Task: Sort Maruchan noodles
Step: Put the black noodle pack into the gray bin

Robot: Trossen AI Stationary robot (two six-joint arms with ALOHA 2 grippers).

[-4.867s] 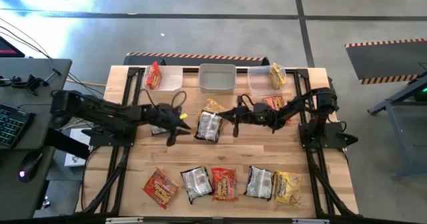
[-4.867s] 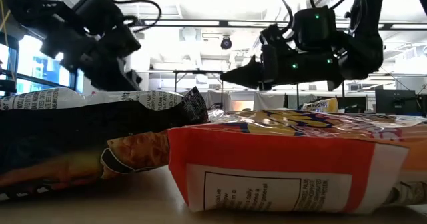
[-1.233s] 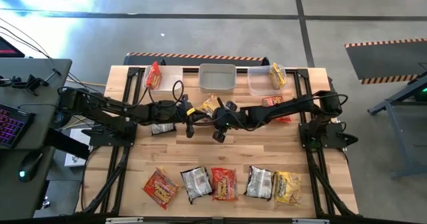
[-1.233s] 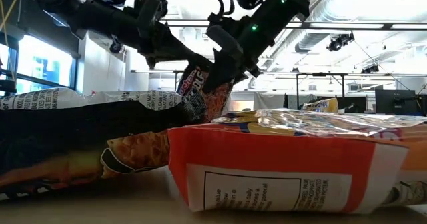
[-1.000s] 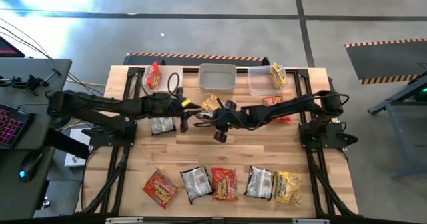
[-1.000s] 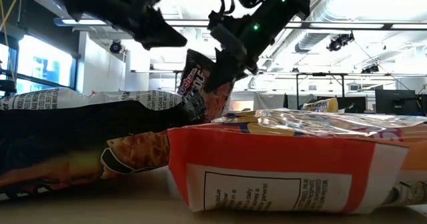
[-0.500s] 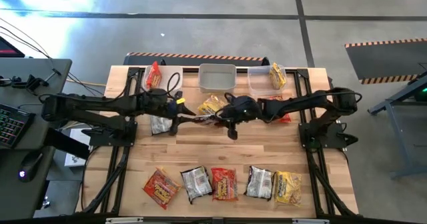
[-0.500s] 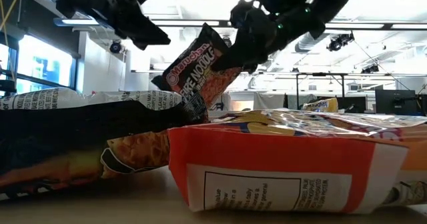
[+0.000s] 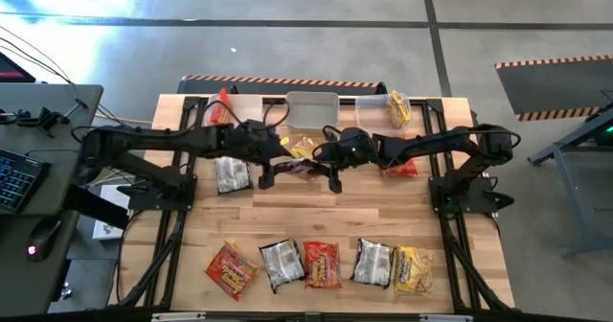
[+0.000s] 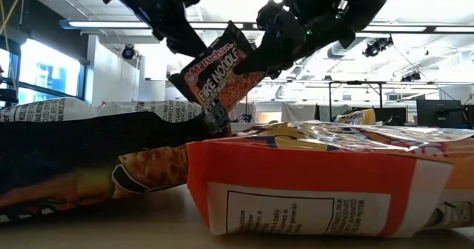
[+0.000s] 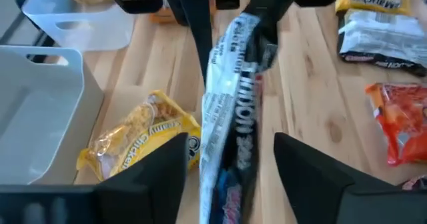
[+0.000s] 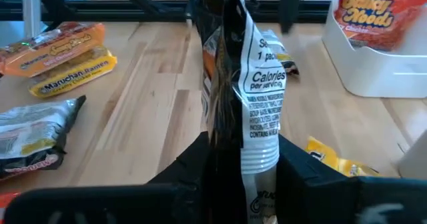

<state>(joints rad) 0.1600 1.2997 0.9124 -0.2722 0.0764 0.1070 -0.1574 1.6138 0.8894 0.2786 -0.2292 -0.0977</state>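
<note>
A dark packet (image 9: 299,166) hangs above the table's middle, tilted, "Maruchan" lettering on its red-and-black face in the low view (image 10: 219,68); the wrist views show it edge-on, silver back with print. Just beside it toward the far edge lies a yellow packet (image 9: 304,148), flat and crumpled. A silver packet (image 9: 231,174) lies flat left of centre. A red-orange one (image 9: 400,166) lies flat right of centre. Along the near edge runs a row of five, all flat: red (image 9: 230,268), silver (image 9: 283,263), red (image 9: 322,264), silver (image 9: 372,262), yellow (image 9: 414,269). At the far edge, one red packet (image 9: 221,108) stands tilted at the left and one yellow (image 9: 397,107) at the right.
</note>
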